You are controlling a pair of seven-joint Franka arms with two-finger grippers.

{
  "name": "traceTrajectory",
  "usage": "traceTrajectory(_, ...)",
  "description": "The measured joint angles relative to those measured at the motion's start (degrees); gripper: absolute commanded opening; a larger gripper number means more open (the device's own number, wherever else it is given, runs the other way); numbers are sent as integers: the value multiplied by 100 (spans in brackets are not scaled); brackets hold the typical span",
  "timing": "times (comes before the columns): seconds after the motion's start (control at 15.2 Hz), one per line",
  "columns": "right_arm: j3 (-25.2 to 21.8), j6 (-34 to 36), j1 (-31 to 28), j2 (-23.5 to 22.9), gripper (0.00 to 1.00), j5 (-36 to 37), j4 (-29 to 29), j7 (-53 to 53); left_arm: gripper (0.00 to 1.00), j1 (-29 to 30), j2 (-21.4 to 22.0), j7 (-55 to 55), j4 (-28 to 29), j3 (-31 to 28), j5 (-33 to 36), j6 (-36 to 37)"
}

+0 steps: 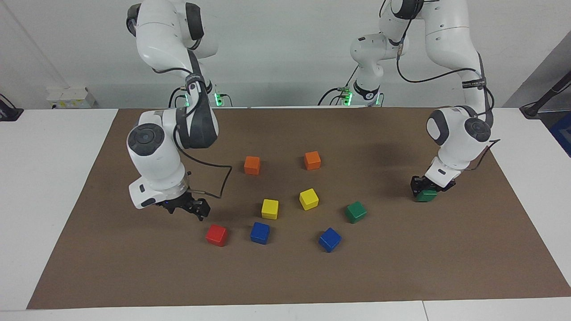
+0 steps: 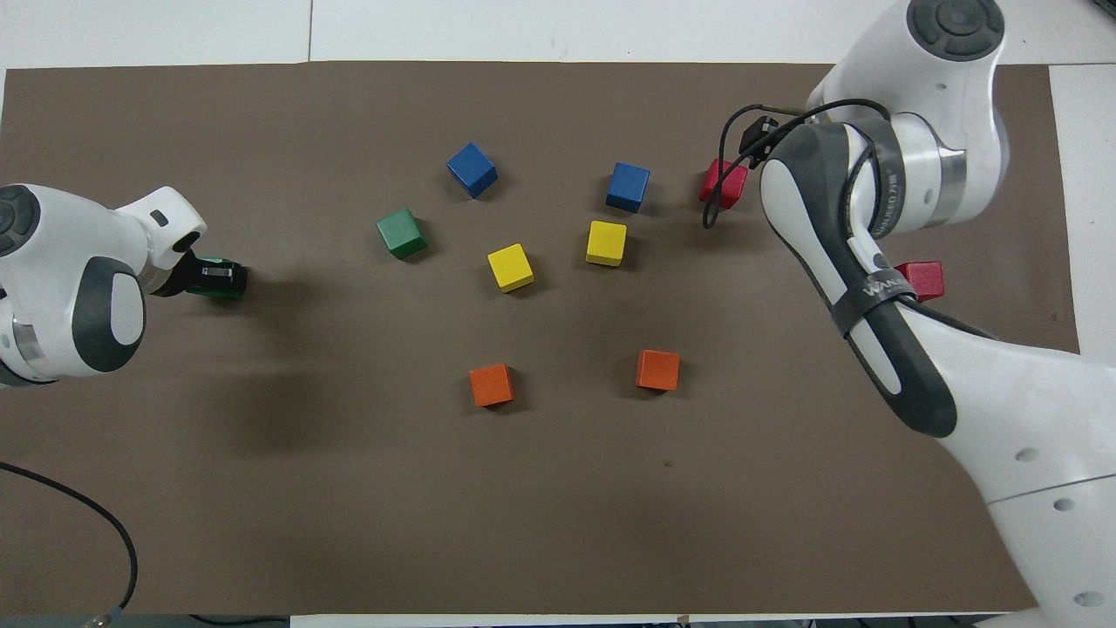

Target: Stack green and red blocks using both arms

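Left pincer: lowered at the left arm's end of the table, closed around a green block that appears to rest on the brown mat; the grip suits lifting it for stacking.

Right pincer: held raised, just beside and above a red block, apart from it; whether its fingers are spread cannot be told. The position is judged an approach to that block.

Second green block: free on the mat, near the gripped one, toward the table's middle; judged the likely base for the green stack.

Second red block: seen in the overhead view only, partly covered by the right arm, nearer to the robots than the first red block.

Step in hand: a grasp by each arm is judged under way; no stack is built yet.

Other cubes: two orange, two yellow and two blue are scattered mid-table, no part of the task.
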State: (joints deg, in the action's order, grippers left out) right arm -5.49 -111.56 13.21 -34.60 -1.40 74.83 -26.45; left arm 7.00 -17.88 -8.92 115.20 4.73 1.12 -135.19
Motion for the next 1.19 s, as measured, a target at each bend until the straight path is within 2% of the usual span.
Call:
traceTrajectory(0.07,23,-41,56,-191,100,-4,-181,-178,100,0,-17,-3,2,3,1,-21)
traceTrajectory(0.26,45,-316,149,-636,100,-6,-474,-367,100,-11,-35,0,-71,19,1,-13)
traceTrajectory(0.33,47,-376,158,-730,100,-7,-508,-368,100,-66,-53,95,-296,30,-2,184)
traceTrajectory(0.46,48,-547,187,-851,100,-7,-529,-369,100,-405,-190,874,-1282,52,-5,1184)
traceTrajectory(0.59,48,-774,205,-918,100,-7,-509,-369,100,-1014,-444,2251,-2335,69,-1,1891)
traceTrajectory(0.73,48,-880,207,-958,100,-4,-470,-369,100,-1653,-737,3600,-2801,78,22,1876)
traceTrajectory(0.92,48,-1149,211,-973,98,-1,-276,-369,100,-2189,-1185,4924,-2824,68,241,1183)
traceTrajectory(0.99,48,-1287,216,-980,90,-1,-142,-369,100,-2226,-1294,5155,-2755,64,372,989)
traceTrajectory(1.06,48,-1390,222,-988,69,0,-22,-369,100,-2225,-1352,5255,-2643,48,494,822)
traceTrajectory(1.19,48,-1476,226,-991,0,2,105,-369,100,-2210,-1362,5328,-2352,-3,594,511)
